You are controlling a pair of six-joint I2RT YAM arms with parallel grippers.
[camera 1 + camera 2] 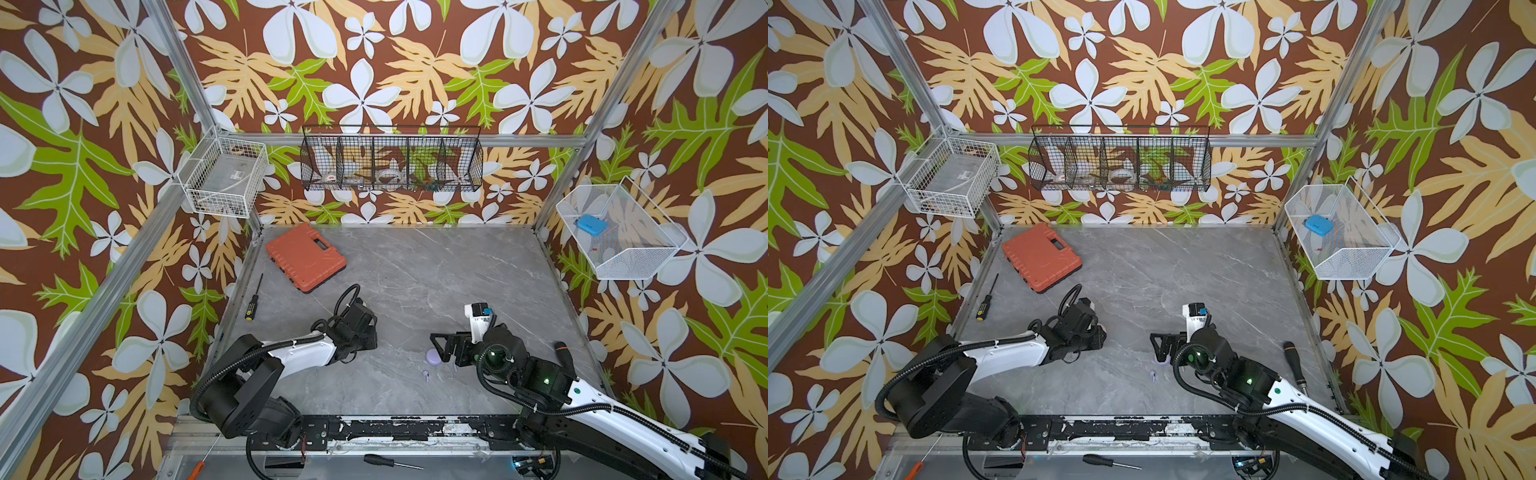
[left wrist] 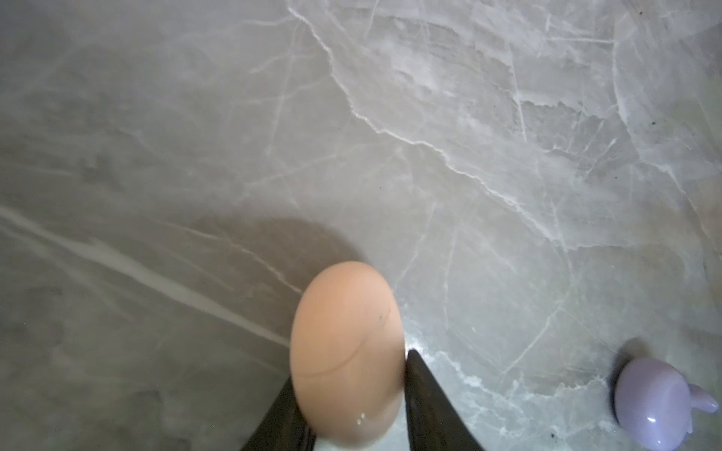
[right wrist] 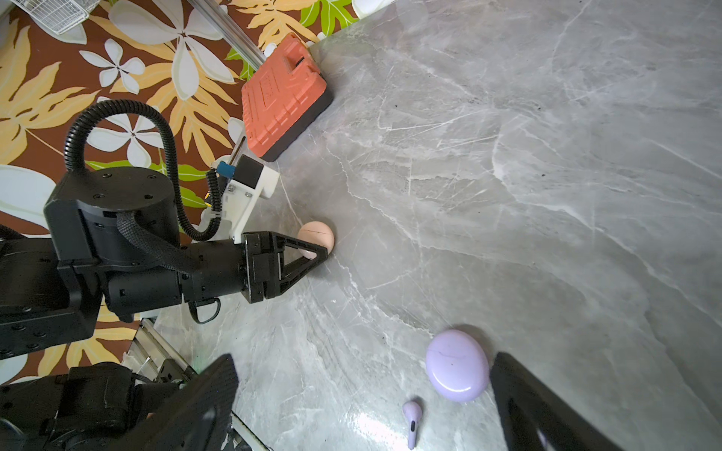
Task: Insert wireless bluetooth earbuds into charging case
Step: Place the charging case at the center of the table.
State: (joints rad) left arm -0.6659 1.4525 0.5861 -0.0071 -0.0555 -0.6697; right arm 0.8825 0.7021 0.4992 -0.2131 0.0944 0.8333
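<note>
The closed pink charging case [image 2: 345,351] sits between the fingers of my left gripper [image 2: 349,367], low over the table. One finger [image 2: 426,394] lies along the case's edge, and I cannot tell whether the fingers press on it. From the right wrist view the pink case [image 3: 315,239] shows at the left gripper's tips. My right gripper [image 3: 363,406] is open wide above the closed lavender charging case [image 3: 457,365] and a lavender earbud [image 3: 412,421] lying on the table. Both top views show this case [image 1: 433,356] and earbud [image 1: 426,375]. Another lavender earbud [image 2: 705,402] pokes out beside the case [image 2: 652,402].
An orange tool case [image 1: 305,257] lies at the back left, with a screwdriver [image 1: 253,297] by the left edge. A black tool handle [image 1: 561,349] lies near the right edge. Wire baskets [image 1: 392,160] hang on the walls.
</note>
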